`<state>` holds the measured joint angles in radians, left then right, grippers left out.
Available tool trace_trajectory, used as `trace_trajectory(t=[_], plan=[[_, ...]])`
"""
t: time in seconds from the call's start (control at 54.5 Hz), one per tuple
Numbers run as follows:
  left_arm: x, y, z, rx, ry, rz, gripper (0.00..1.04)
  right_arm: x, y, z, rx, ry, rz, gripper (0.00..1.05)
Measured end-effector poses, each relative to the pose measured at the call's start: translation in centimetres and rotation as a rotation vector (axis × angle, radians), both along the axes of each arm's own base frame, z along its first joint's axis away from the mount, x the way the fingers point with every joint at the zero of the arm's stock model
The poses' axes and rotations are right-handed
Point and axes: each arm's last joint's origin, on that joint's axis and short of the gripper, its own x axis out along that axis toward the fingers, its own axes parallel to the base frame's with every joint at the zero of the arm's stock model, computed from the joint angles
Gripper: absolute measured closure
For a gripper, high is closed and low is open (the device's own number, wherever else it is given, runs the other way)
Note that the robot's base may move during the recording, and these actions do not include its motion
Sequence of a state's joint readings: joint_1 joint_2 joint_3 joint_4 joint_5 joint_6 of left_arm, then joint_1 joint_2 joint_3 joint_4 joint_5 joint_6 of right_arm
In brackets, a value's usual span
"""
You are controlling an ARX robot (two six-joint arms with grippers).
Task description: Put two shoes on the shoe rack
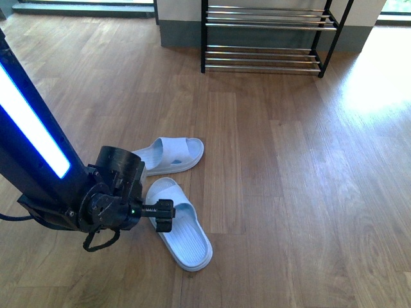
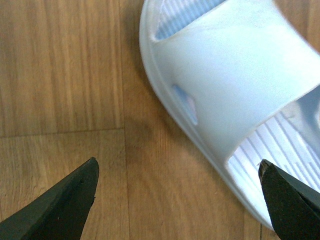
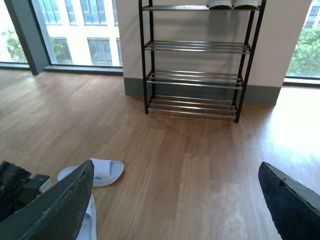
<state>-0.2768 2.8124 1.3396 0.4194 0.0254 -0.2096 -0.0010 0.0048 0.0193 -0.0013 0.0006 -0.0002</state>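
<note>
Left gripper (image 1: 168, 215): low over the wooden floor (image 1: 289, 179), fingers spread wide and grasping nothing; one fingertip (image 2: 85, 182) is above bare boards, the other above the footbed.
Near slide (image 1: 183, 234): pale blue, flat on the floor, its strap directly under the left gripper; contact cannot be told.
Far slide (image 1: 170, 154): same pale blue, just beyond the first, lying crosswise to it.
Right gripper (image 3: 174, 172): fingers parted and empty, facing the rack.
Shoe rack (image 1: 263, 25): black frame with chrome rods against the far wall, well apart from both slides.
White-soled shoes (image 3: 232, 4): on the top tier, mostly cropped.
</note>
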Motion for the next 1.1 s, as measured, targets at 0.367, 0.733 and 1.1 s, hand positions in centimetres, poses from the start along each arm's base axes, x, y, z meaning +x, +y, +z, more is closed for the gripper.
trace_trajectory(t=[0.367, 0.733, 1.1], plan=[[2.0, -1.7, -1.5, 0.009, -0.043, -0.014, 0.09, 0.0, 0.0, 0.0, 0.000, 0.000, 0.000, 0.09], [1.4, -4.1, -3.2, 0.010, -0.019, -0.081, 0.09, 0.0, 0.0, 0.0, 0.000, 0.000, 0.000, 0.09], [2.3, -2.5, -4.0, 0.126, -0.143, -0.063, 0.09, 0.0, 0.0, 0.0, 0.000, 0.000, 0.000, 0.09]])
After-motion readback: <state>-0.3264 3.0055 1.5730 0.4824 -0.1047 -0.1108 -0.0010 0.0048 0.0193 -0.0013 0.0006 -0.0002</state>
